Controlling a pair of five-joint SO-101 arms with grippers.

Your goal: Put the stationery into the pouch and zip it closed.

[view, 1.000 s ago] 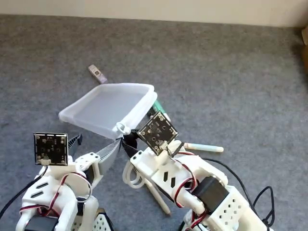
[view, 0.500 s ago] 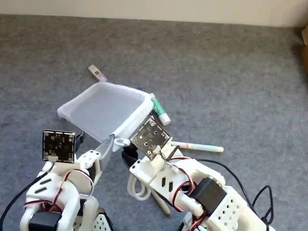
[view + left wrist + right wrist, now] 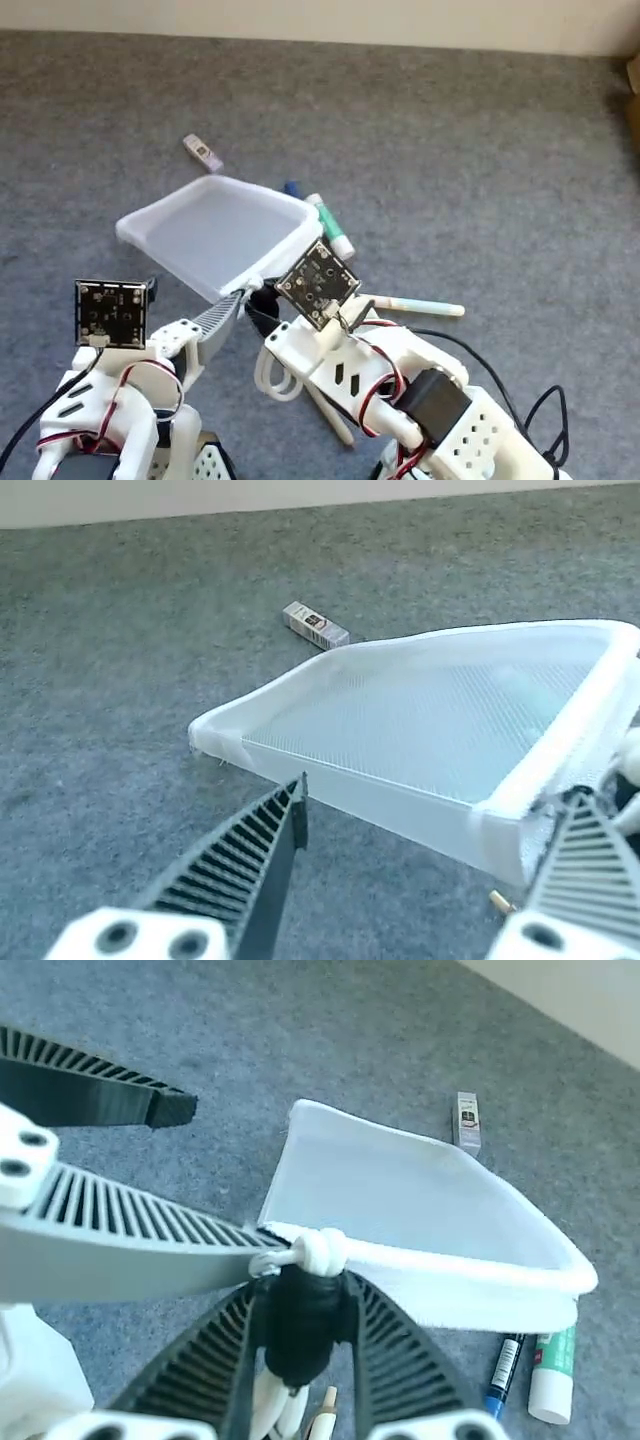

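Right tool [image 3: 300,1295] clamps the zip pull [image 3: 320,1250], my left tool [image 3: 440,795] gapes wide; I have tipped the pouch [image 3: 215,230] lower, uncovering the glue stick [image 3: 330,228], not yet packed

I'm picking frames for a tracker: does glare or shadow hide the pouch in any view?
High view: soft, even light, no glare on the pouch, though the left tool's finger covers its near corner. Left wrist view: a faint shadow beneath it. Right wrist view: the right tool blocks that corner.
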